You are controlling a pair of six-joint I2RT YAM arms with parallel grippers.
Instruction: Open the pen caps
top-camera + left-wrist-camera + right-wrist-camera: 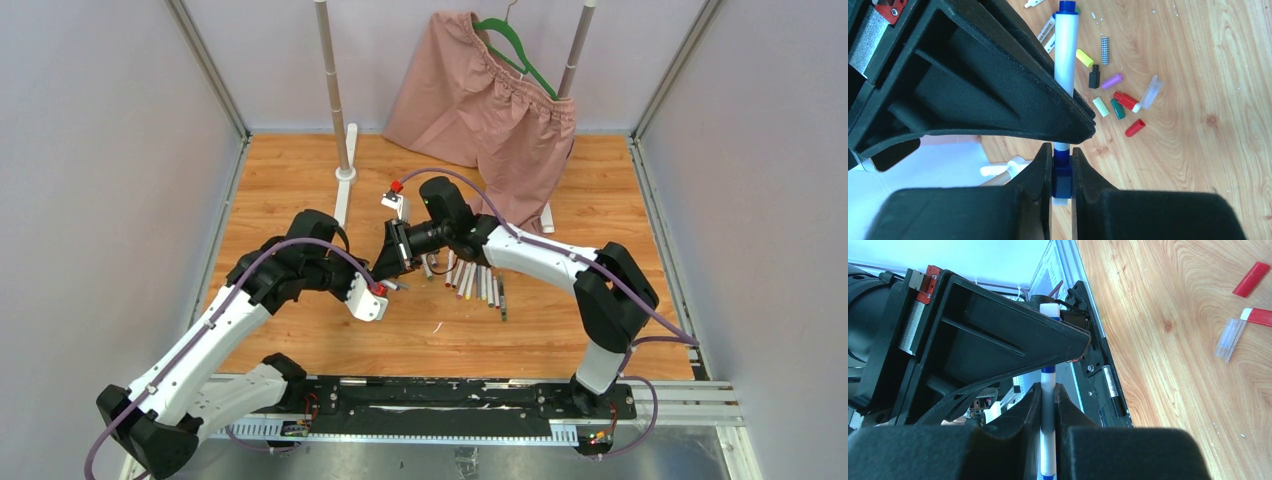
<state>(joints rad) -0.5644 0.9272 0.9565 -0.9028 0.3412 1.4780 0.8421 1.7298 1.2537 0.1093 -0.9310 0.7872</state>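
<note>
In the left wrist view my left gripper (pixel 1062 152) is shut on the blue cap (pixel 1063 176) of a pen with a white barrel (pixel 1066 55). My right gripper (pixel 1048 389) is shut on that same barrel (pixel 1048 407), just beyond the cap. In the top view the two grippers meet tip to tip, left (pixel 384 289) and right (pixel 392 264). Several more pens (pixel 470 280) lie in a row to the right of them. Loose caps lie on the wood: yellow (pixel 1084 58), black (pixel 1094 80), purple (pixel 1112 80), green (pixel 1118 109) and red (pixel 1135 128).
Pink shorts (pixel 490 95) hang on a green hanger (pixel 515 50) from a rack at the back, with two grey posts (pixel 333 90) on white feet. A clear plastic cap (pixel 1151 92) lies among the loose caps. A black rail (pixel 440 395) runs along the near edge.
</note>
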